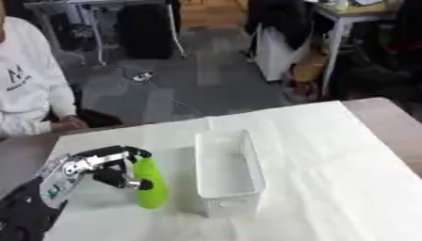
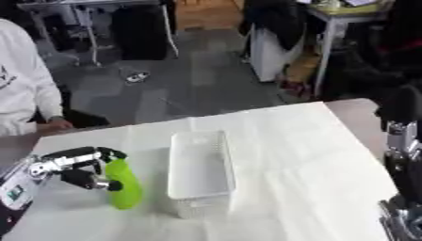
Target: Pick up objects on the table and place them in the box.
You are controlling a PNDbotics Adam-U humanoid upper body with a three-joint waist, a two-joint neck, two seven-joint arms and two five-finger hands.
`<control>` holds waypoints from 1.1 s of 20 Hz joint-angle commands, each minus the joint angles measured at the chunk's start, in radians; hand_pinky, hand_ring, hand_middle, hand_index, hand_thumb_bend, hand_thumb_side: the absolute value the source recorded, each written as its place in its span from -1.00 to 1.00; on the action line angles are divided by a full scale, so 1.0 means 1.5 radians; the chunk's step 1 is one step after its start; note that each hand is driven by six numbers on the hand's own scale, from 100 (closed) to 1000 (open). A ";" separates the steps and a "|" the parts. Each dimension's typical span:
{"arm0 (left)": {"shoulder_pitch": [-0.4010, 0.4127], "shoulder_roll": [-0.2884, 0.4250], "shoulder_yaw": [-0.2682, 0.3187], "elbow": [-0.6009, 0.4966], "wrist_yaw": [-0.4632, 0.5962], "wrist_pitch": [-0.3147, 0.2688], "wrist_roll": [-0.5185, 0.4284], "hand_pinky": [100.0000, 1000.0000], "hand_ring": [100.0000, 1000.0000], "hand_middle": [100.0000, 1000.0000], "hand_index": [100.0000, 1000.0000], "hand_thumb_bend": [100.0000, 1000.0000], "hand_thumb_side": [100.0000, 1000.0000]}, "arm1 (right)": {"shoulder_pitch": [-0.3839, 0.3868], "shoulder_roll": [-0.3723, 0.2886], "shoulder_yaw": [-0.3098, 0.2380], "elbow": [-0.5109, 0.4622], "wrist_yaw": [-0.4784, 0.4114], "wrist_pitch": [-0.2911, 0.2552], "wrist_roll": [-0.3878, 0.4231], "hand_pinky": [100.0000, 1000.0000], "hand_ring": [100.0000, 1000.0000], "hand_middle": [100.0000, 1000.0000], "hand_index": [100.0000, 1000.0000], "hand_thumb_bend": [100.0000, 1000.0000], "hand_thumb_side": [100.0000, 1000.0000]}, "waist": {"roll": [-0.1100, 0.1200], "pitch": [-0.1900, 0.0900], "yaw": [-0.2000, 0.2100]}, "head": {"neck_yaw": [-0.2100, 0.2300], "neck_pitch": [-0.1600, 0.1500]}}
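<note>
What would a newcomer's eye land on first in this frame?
The bright green object stands out most, on the white-covered table at the lower left, with the left hand curled round it. Just to its right sits the white box, which looks empty. Part of the right arm shows at the right edge of the right eye view, and its hand is in view too.

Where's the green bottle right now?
The green bottle is at the left of both eye views, upright on the white table cover, with the left hand curled round it, just left of the white box.
</note>
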 commanded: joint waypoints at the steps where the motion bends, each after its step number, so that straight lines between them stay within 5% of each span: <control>1: -0.021 0.011 0.010 0.000 -0.007 -0.001 -0.011 0.26 0.56 0.83 0.98 0.34 0.41 | -0.013 0.001 -0.002 -0.010 -0.002 -0.001 0.001 -0.97 -0.55 -0.55 -0.52 -0.39 -0.16 | 0.000 -0.005 -0.002 | 0.007 -0.005; 22: -0.054 -0.006 0.011 0.041 -0.068 -0.012 -0.032 0.36 0.58 0.83 0.96 0.34 0.38 | -0.024 0.010 0.000 -0.010 -0.007 -0.004 0.003 -0.97 -0.55 -0.56 -0.52 -0.39 -0.17 | 0.005 -0.004 -0.017 | 0.015 -0.002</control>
